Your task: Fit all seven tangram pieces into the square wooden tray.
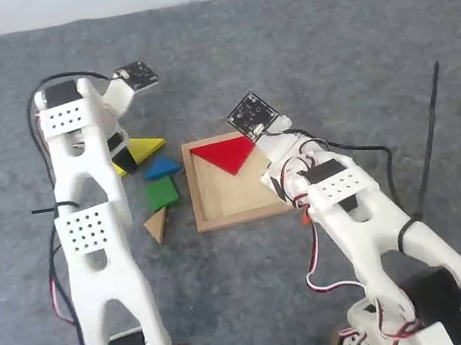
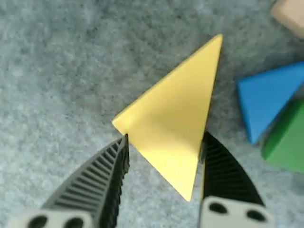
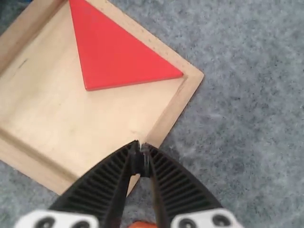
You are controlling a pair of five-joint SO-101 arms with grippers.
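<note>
The left gripper (image 2: pixel 164 145) has its two ribbed fingers part open about opposite edges of the yellow triangle (image 2: pixel 175 118). The triangle sits on the grey carpet left of the wooden tray (image 1: pixel 193 187), near the blue piece (image 2: pixel 266 99) and the green piece (image 2: pixel 287 142); whether it is lifted yet cannot be told. The chief risk lies in the hold. The edges between the fingers slant towards each other, not parallel, and one finger is close to a corner, so squeezing could push the triangle out of the grip or swing it round as it rises. A turned piece would probably reach the tray at the wrong angle and catch on the rim instead of dropping in beside the red triangle (image 3: pixel 114 52), which already lies flat in one corner. The right gripper (image 3: pixel 141 151) is closed on nothing, its tips together just above the tray's inner edge on the side away from the loose pieces. If it stays there it could crowd the left arm's delivery, or nudge the tray across the carpet. The blue piece is also close enough to be clipped by a sideways swing.
</note>
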